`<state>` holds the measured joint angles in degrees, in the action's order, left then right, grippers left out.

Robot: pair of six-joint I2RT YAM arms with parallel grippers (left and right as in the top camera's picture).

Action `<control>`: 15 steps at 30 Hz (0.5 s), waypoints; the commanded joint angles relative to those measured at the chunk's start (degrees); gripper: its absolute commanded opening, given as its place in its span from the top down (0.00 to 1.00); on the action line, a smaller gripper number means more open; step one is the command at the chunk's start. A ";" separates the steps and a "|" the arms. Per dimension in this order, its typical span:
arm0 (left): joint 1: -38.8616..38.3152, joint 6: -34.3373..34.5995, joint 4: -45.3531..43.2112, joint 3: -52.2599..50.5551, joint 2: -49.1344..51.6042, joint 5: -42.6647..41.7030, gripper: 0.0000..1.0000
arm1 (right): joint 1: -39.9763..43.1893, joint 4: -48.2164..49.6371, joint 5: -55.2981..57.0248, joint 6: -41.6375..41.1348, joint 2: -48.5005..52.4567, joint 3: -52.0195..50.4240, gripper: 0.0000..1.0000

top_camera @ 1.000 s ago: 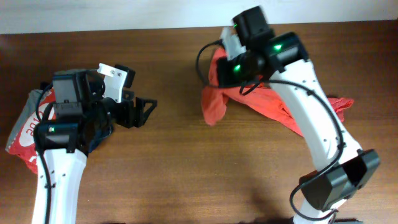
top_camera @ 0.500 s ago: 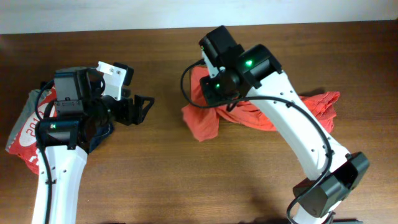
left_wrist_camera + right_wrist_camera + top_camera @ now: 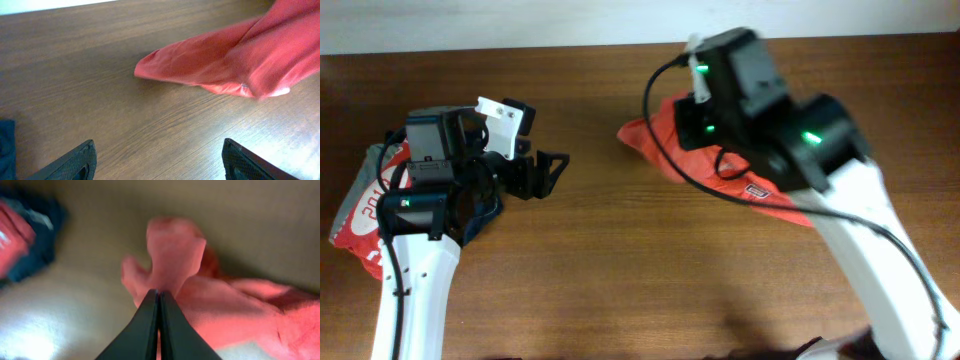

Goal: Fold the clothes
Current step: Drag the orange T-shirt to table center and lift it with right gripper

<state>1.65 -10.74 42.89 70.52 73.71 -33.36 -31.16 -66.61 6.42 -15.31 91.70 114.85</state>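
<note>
Fold in progress: my right pincer (image 3: 159,297) is pressed fully together on a fold of the orange-red T-shirt (image 3: 645,135). The cloth is bunched just past the fingertips in a blurred right wrist view. From overhead, my right arm (image 3: 820,150) hides that pincer and covers much of the shirt. The shirt stretches in a crumpled band near the far edge of the wooden surface (image 3: 620,280), from about the middle out toward the right edge.

My left pincer (image 3: 552,176) stands wide apart with nothing between its jaws. It hangs over bare wood in the left half of the surface, well apart from the shirt. In the left wrist view its two dark fingers (image 3: 75,162) sit low on either side of the frame. Beyond them, one rounded end of the shirt rests on the wood. The rest of the cloth appears to lift away behind it, with a shadow beneath.

Close to the left edge of the surface, partly under my left arm (image 3: 410,270), lies a folded red shirt with white print (image 3: 355,215). A dark navy garment (image 3: 480,215) lies just beside it. Both turn up as blurred patches of red and dark blue in the right wrist view, well apart from the cloth I hold. The print on them cannot be read from here.
</note>
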 commanded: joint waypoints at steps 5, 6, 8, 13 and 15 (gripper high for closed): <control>-0.17 -0.92 -1.88 0.87 0.22 -7.87 0.03 | 0.02 8.63 1.62 2.45 -10.69 0.26 0.96; -0.17 -0.92 -2.05 0.87 0.22 -10.43 0.01 | 0.02 9.70 1.66 2.45 -11.37 0.26 0.96; -0.28 -0.92 -2.16 0.87 0.22 -14.38 0.01 | 0.07 11.63 1.68 2.43 -12.39 0.26 0.96; -3.23 -0.94 -1.64 0.79 0.48 -14.21 0.01 | 0.04 16.15 1.68 2.40 -13.20 0.26 0.96; -5.29 -0.94 -1.46 0.79 0.85 -12.85 0.01 | 0.07 17.49 2.05 2.40 -13.20 0.26 0.96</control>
<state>-1.04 -10.94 41.15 70.52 73.73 -44.86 -31.11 -51.11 7.09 -13.26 79.00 114.85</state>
